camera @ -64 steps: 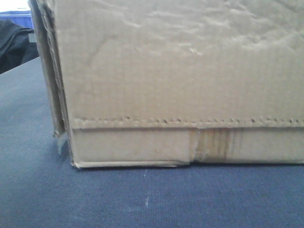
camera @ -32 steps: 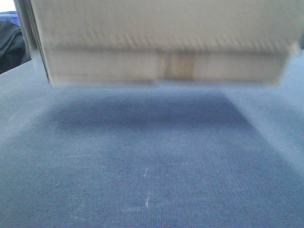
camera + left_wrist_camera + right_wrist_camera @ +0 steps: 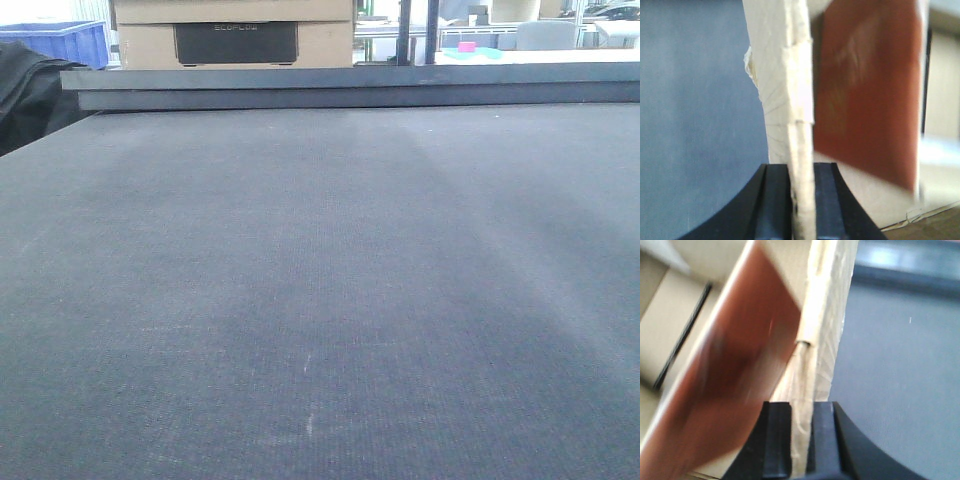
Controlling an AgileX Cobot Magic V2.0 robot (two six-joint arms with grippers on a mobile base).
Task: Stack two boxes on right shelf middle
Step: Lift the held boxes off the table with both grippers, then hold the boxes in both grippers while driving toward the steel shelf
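left gripper (image 3: 800, 175): clamped on box (image 3: 780, 75) wall edge
right gripper (image 3: 799, 412): clamped on box wall edge
table (image 3: 320, 300): dark fabric-like top

The front camera looks low across the table (image 3: 320, 300). Each wrist camera sits close behind its fingers (image 3: 774, 200), and both see the box (image 3: 782, 75) between them.

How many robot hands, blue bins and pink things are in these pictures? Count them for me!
Robot hands: 2, the left hand and the right hand, each pinching a wall of a cardboard box.
Blue bins: 1, the blue bin at the far left.
Pink things: 1, the pink thing far in the back.
Total: 4
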